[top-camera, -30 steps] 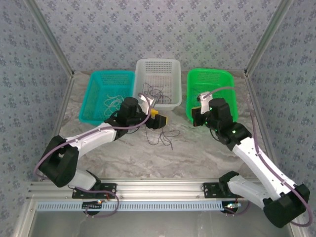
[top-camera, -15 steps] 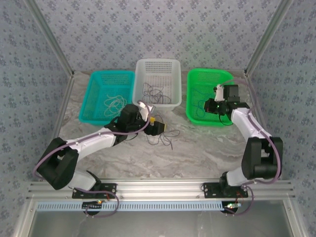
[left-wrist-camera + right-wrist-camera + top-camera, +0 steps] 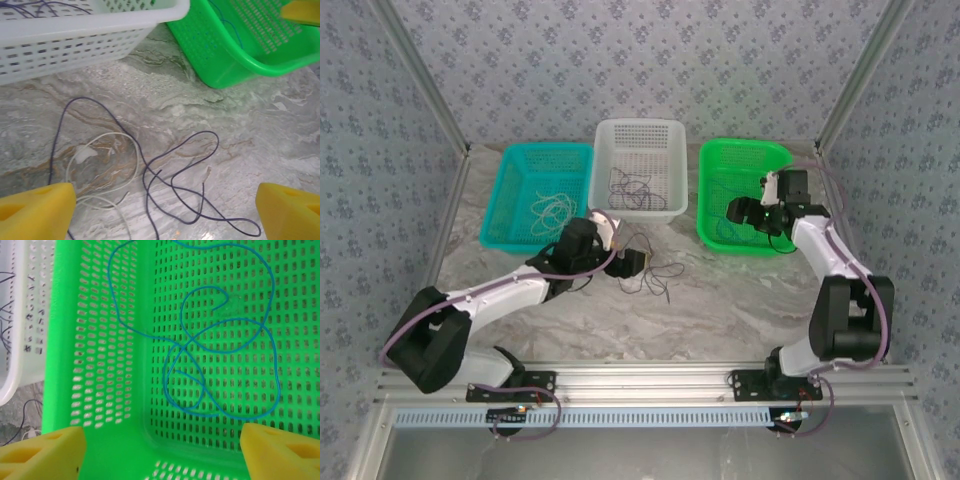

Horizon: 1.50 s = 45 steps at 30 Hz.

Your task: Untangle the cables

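Left wrist: left gripper (image 3: 162, 212) gapes empty over crossed purple cable (image 3: 209, 132) and white cable (image 3: 107, 134) at centre frame; closing could pinch both. Right gripper (image 3: 162, 450) likewise released, empty.

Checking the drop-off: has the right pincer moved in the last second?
Yes. The right pincer moved lower over the green basket.

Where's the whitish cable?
In the left wrist view, the whitish cable lies on the table near the white basket, crossing a purple cable.
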### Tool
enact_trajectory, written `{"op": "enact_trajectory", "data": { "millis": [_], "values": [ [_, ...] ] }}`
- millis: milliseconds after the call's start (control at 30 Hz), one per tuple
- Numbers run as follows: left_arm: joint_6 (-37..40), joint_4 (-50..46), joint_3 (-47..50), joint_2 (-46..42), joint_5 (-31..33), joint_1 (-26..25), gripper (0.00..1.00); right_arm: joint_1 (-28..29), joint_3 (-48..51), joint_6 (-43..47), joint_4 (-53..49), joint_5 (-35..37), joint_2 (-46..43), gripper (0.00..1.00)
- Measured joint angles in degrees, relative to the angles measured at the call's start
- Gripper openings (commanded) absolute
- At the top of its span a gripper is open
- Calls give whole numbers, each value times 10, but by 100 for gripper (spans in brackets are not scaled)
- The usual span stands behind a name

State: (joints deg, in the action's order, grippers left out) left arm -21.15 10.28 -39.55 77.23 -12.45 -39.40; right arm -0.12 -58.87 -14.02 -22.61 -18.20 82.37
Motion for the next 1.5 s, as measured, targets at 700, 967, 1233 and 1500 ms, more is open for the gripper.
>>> {"op": "enact_trajectory", "data": {
  "millis": [700, 967, 1233, 1500],
  "values": [
    [-45, -31, 45, -116, 118, 34, 96, 411, 192, -7, 23, 83, -148, 78],
    [-60, -47, 71, -136, 132, 41, 97, 465, 203, -42, 67, 117, -77, 70],
    [-64, -48, 71, -147, 136, 41, 100, 471, 202, -61, 96, 146, -16, 14],
    [-64, -61, 79, -165, 153, 41, 99, 474, 176, -25, 47, 156, -107, 0]
  ]
}}
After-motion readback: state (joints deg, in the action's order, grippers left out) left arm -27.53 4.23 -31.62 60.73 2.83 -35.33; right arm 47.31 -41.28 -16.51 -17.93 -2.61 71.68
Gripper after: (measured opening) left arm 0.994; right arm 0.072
